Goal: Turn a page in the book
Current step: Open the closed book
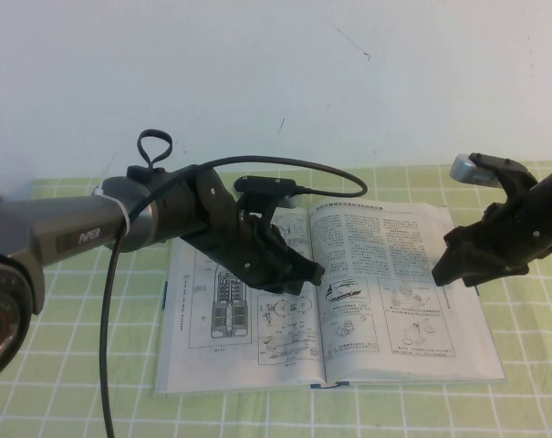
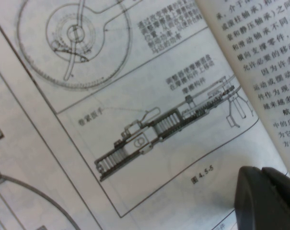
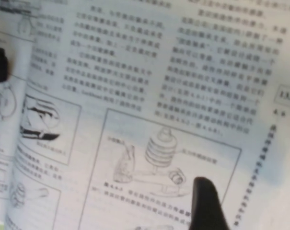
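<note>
Page (image 1: 385,265) flat on the right half of the open book (image 1: 180,360), dense black text across its far part, boxed drawings across its near part. Facing leaf on the left printed with a tall machine cutaway and smaller mechanical drawings near the gutter. Book set square at the middle of the table (image 1: 66,365), spine running near to far, thin blue-grey cover edge showing along the left and near sides. Green checked cloth under everything, white wall at the far side.

Left gripper (image 1: 314,272) reaching in from the left, tip down by the gutter, about halfway up the left leaf just beside the page's inner edge. Jaws drawn together, nothing between them. Black cable (image 1: 111,319) looping from the far side of that arm and hanging down toward the near left.

Right gripper (image 1: 444,272) coming in from the right, poised over the right part of the page, above the boxed drawings and near the outer edge. Width of its opening: cannot tell. Contact with the paper: cannot tell either.
</note>
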Action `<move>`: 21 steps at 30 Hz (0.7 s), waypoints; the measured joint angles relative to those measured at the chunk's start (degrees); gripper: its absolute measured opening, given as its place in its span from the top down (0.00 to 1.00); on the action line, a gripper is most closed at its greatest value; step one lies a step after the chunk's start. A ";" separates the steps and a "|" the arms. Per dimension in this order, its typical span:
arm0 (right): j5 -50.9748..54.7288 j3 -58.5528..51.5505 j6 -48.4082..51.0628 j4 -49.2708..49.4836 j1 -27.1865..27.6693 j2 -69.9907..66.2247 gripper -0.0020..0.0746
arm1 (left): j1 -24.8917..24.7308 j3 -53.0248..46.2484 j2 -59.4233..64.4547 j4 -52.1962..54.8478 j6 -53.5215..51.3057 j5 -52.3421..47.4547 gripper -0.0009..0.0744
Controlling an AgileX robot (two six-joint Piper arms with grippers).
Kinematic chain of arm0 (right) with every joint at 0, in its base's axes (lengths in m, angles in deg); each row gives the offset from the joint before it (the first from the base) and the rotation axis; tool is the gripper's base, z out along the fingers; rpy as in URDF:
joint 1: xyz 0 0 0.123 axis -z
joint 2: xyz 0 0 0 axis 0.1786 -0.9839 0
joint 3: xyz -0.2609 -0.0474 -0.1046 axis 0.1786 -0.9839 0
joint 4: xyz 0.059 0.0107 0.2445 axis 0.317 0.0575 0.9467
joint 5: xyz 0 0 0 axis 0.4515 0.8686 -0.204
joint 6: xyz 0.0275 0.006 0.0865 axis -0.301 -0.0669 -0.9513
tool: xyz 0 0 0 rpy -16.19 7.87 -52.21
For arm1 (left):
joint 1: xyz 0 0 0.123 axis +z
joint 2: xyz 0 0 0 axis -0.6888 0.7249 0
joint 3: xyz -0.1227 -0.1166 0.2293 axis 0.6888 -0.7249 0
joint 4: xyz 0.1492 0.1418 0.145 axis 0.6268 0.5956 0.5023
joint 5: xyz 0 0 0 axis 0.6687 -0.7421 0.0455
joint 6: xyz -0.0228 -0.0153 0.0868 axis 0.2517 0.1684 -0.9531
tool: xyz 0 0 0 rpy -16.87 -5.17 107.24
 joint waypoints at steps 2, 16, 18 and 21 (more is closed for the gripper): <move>0.65 0.09 -0.81 -1.02 0.00 0.00 0.46 | 0.00 0.00 0.00 -0.11 0.00 0.00 0.99; 2.31 0.09 -1.87 1.98 0.00 -2.53 0.47 | 0.00 0.00 0.00 -1.40 -0.33 -0.13 0.99; 2.31 0.12 -1.97 2.56 0.00 -2.63 0.47 | 0.00 0.00 0.08 -1.62 -0.33 -0.23 0.99; 2.43 0.12 -1.96 3.47 0.00 -2.76 0.47 | 0.00 0.00 0.08 -1.75 -0.52 -0.22 0.99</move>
